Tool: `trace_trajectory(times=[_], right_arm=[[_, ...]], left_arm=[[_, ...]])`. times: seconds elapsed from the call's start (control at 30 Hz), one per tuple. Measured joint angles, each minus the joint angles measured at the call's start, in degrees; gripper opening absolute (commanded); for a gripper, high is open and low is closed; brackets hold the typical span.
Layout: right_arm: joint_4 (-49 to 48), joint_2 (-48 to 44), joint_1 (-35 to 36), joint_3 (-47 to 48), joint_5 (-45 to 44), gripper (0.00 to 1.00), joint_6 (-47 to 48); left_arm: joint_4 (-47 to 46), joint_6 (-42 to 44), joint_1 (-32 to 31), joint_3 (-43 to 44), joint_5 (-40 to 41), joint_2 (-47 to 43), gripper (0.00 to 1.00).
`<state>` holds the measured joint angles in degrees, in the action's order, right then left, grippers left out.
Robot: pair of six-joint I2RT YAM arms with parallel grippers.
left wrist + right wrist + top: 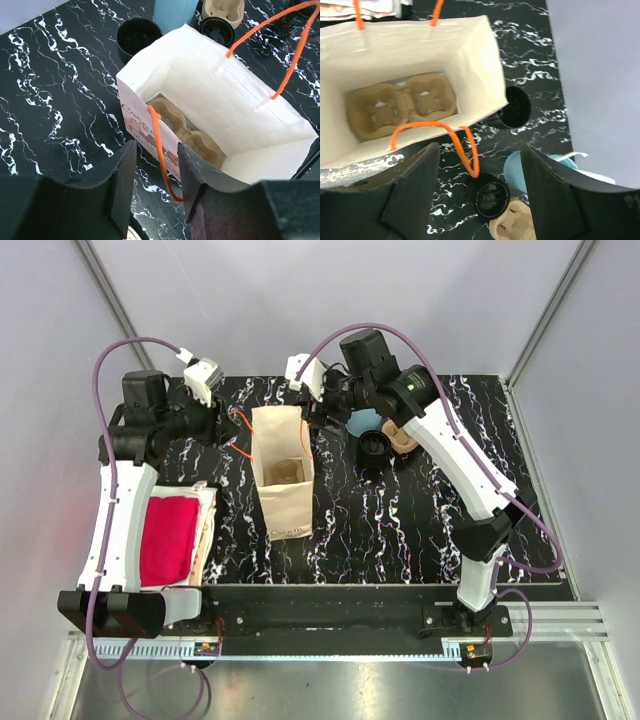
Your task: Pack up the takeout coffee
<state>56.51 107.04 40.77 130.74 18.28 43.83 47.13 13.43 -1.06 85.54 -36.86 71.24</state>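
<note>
Nearest the arm bases, a pink cloth point(168, 538) lies at the left of the black marbled desk point(400, 530). In the middle of the desk stands a paper bag point(283, 480), its mouth open upward. A brown cup carrier point(400, 105) lies flat on the bottom of the bag.

The left claw point(156, 152) hangs by the bag's far left side. Its fingers are apart and released, with one orange handle point(161, 145) drooping between them. The right claw point(480, 150) hovers at the bag's far right corner, spread wide. The other orange handle point(455, 132) loops through the gap, and nothing is pinched.

Just off that corner stands a lidless black cup point(515, 107), mouth up. The takeout coffee point(375, 448) is outside the bag, on the desk to its right. It stands upright, its long axis vertical and its lid facing up. Just beside it, farther back, are a light-blue cup point(530, 170) holding white straws point(567, 156) and a second cardboard carrier point(223, 9).
</note>
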Motion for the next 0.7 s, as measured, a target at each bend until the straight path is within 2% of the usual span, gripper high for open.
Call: trace_trajectory(times=[0.03,0.07,0.13,0.17,0.2,0.23,0.33,0.43,0.7], right_arm=[[0.52,0.31,0.0,0.09,1.03,0.6,0.15],[0.81,0.44,0.0,0.09,1.51,0.42,0.37],[1.25,0.57,0.0,0.09,2.29,0.24,0.74],[1.4,0.59,0.0,0.09,2.45,0.16,0.7],[1.44,0.59,0.0,0.09,2.58,0.07,0.66],[1.49,0.59,0.0,0.09,2.91,0.03,0.61],[2.12,0.68,0.02,0.61,4.07,0.0,0.0],[2.78,0.81,0.11,2.49,4.79,0.0,-1.09],[2.45,0.04,0.98,9.86,4.85,0.0,-5.97]], left_arm=[[0.0,0.02,0.0,0.0,0.04,0.17,0.38],[0.02,0.07,0.0,0.0,0.13,0.33,0.37],[0.0,0.09,0.0,0.02,0.22,0.5,0.25],[0.02,0.02,0.0,0.02,0.26,0.52,0.21],[0.11,0.15,0.0,0.07,0.37,0.59,0.13],[0.42,0.17,0.0,0.39,0.48,0.72,0.1],[0.79,0.15,0.0,2.27,0.7,1.81,0.0],[1.36,0.13,0.0,5.55,0.92,3.89,0.0],[5.14,0.04,-0.24,21.55,0.98,9.46,0.0]])
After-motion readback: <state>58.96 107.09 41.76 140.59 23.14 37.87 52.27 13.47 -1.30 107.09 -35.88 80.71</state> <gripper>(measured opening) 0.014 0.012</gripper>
